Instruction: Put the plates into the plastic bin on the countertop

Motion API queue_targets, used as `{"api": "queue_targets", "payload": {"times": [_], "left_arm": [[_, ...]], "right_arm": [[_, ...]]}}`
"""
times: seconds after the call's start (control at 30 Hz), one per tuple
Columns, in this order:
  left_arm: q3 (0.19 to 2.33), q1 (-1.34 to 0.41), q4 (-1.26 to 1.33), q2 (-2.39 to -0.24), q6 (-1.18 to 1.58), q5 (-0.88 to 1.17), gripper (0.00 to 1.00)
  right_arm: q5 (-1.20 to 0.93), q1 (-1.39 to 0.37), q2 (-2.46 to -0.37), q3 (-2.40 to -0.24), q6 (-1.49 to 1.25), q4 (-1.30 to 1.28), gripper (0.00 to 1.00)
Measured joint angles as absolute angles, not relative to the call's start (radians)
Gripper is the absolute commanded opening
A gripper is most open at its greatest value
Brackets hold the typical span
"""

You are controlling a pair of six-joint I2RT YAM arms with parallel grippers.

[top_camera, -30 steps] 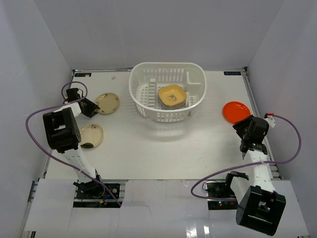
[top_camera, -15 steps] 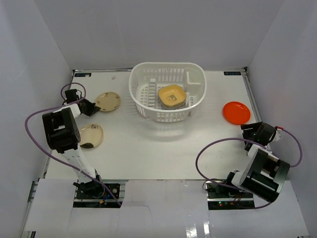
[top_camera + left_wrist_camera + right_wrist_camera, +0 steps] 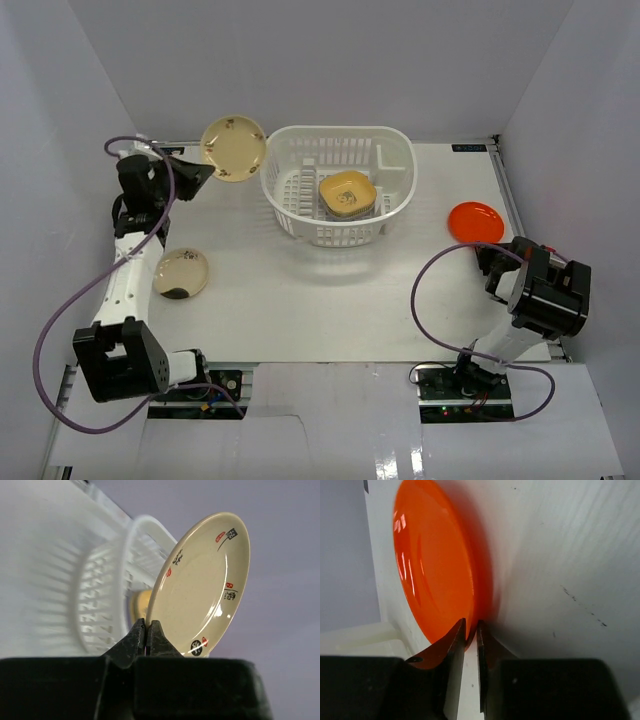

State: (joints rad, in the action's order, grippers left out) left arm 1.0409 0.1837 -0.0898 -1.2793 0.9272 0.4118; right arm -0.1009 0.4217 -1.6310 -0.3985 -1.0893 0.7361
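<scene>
**Four plates in view: one in the bin, one lifted, two on the countertop**

The white slotted plastic bin [image 3: 338, 129] sits upper centre on the countertop [image 3: 320, 290], with the orange plate between it and the right arm. It holds one yellow rounded-square plate [image 3: 347, 193].

The left gripper [image 3: 146, 626] is closed tight on the lower rim of a cream plate [image 3: 235, 148]. That plate is raised and tilted just left of the bin's rim.

A second cream plate [image 3: 181, 273], with a dark mark near its lower rim, lies flat at lower left.

At the right edge, the right gripper [image 3: 470, 627] is nearly closed around the near rim of the orange plate [image 3: 476, 220], which is on the countertop. Whether it is actually gripping the plate cannot be told.
</scene>
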Motion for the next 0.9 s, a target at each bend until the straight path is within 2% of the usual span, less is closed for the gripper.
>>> {"api": "queue_targets", "payload": {"times": [0.03, 0.07, 0.27, 0.5, 0.63, 0.73, 0.9], "left_arm": [[1.067, 0.135, -0.102, -1.269, 0.915, 0.410, 0.00], [1.094, 0.088, -0.114, -1.268, 0.903, 0.409, 0.00], [1.251, -0.160, -0.197, -1.333, 0.844, 0.376, 0.00], [1.465, -0.323, -0.287, -1.555, 0.807, 0.265, 0.00], [1.628, -0.393, -0.344, -1.736, 0.775, 0.211, 0.00], [1.738, -0.430, -0.394, -1.868, 0.753, 0.183, 0.00], [1.841, -0.467, -0.476, -2.037, 0.719, 0.138, 0.00]], "right_arm": [[-0.101, 0.415, -1.652, -0.408, -1.099, 0.748, 0.09], [-0.096, 0.407, -1.665, -0.415, -1.111, 0.757, 0.08], [-0.068, 0.382, -1.596, -0.390, -1.138, 0.759, 0.08], [0.020, 0.339, -1.182, -0.374, -1.099, 0.673, 0.08], [0.036, 0.323, -1.011, -0.435, -1.053, 0.603, 0.08], [0.004, 0.282, -1.010, -0.543, -1.005, 0.551, 0.08], [-0.052, 0.087, -1.056, -0.736, -0.877, 0.437, 0.08]]}}
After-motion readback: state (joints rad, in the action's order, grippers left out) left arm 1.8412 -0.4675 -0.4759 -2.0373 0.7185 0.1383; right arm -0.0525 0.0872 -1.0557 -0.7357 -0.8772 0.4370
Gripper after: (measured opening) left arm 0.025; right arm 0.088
